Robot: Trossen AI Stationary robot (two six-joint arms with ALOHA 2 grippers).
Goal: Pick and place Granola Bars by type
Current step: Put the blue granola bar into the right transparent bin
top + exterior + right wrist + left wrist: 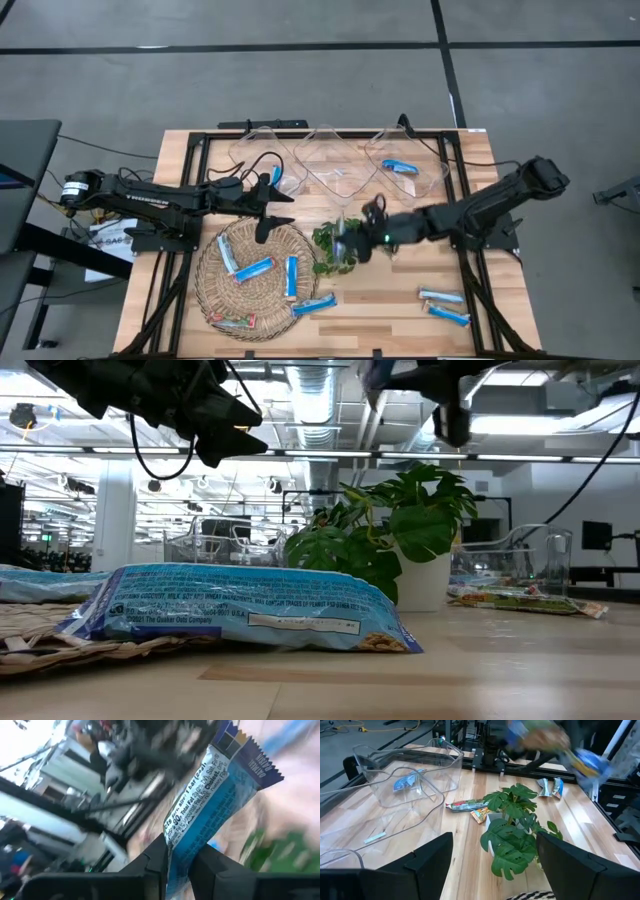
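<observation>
Pinching a blue and white bar [210,815] between its two fingers, the right gripper [352,240] hangs in the air above the small plant [335,248], near the middle of the table [400,310]. The bar is clamped at one end and the rest of it sticks out past the fingertips. The left gripper [268,210] waits over the far edge of the woven basket [215,290], and its jaws are spread wide with nothing between them. Inside the basket lie several blue bars [254,270] and one multicoloured bar [232,322] at its near rim. Another blue bar lies in the rightmost of the three clear plastic bins [425,180] at the far side of the table. Two more blue bars rest on the wood at the near right, close together. A multicoloured bar [465,806] lies on the table just beside the plant pot, between the plant and the bins.
</observation>
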